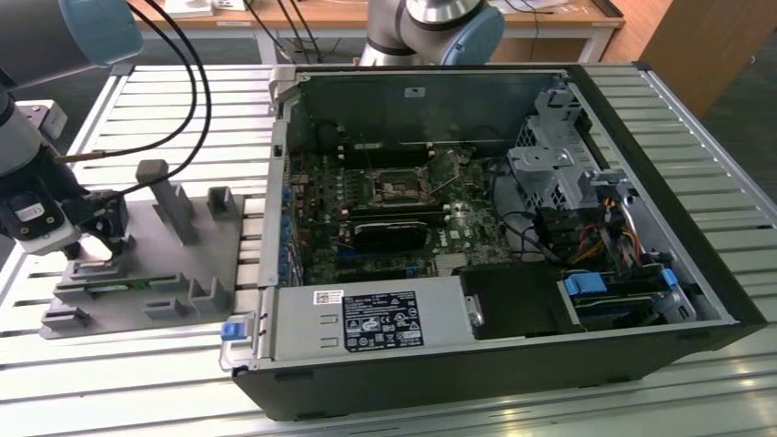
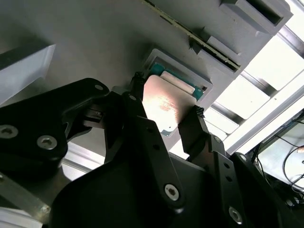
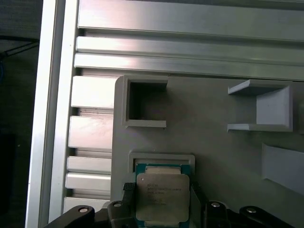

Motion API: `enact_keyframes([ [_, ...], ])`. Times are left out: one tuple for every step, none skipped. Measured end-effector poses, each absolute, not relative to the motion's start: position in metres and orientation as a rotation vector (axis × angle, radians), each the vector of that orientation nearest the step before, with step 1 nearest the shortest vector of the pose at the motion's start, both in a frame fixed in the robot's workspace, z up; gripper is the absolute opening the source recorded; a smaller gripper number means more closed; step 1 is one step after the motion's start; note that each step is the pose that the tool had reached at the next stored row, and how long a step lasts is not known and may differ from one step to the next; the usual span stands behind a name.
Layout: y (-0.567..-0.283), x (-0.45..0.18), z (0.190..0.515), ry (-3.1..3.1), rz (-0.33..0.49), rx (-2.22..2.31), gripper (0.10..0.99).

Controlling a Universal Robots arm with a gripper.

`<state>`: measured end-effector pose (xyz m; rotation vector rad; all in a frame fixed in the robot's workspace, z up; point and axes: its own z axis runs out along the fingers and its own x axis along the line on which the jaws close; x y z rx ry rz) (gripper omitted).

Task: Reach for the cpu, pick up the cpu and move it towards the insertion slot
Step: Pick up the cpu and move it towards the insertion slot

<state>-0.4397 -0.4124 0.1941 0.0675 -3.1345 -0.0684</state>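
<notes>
My gripper (image 1: 87, 244) hangs low over the grey fixture plate (image 1: 146, 284) at the exterior view's left. In both wrist views its black fingers (image 2: 194, 124) press on two opposite edges of the cpu (image 3: 163, 198) (image 2: 164, 105), a flat silvery square chip. The chip sits at a grey-rimmed pocket (image 3: 161, 160) (image 2: 176, 72) in the plate (image 3: 213, 142). The insertion slot (image 1: 398, 189), a dark socket in a shiny frame, lies on the green board inside the open computer case, well off toward the exterior view's right of the gripper.
Upright grey blocks (image 1: 170, 208) stand on the plate between the gripper and the case wall (image 1: 279, 182). A black card (image 1: 388, 235) lies just below the socket. Drive cage and cables (image 1: 570, 173) fill the case's right side. Everything rests on a slatted aluminium table (image 1: 158, 100).
</notes>
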Motion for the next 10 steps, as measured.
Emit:
enact_keyframes([
  [-0.412, -0.440, 0.195, -3.134, -0.068, 0.067, 0.541],
  [-0.412, -0.440, 0.196, -3.134, -0.068, 0.067, 0.541],
  [-0.412, -0.440, 0.197, -3.134, -0.068, 0.067, 0.541],
  [-0.412, -0.440, 0.198, -3.134, -0.068, 0.067, 0.541],
  [-0.412, -0.440, 0.199, -3.134, -0.068, 0.067, 0.541],
  [-0.412, -0.440, 0.201, -3.134, -0.068, 0.067, 0.541],
  [-0.412, -0.440, 0.202, -3.134, -0.068, 0.067, 0.541],
  [-0.412, -0.440, 0.203, -3.134, -0.068, 0.067, 0.541],
  [-0.412, -0.440, 0.204, -3.134, -0.068, 0.067, 0.541],
  [-0.412, -0.440, 0.205, -3.134, -0.068, 0.067, 0.541],
])
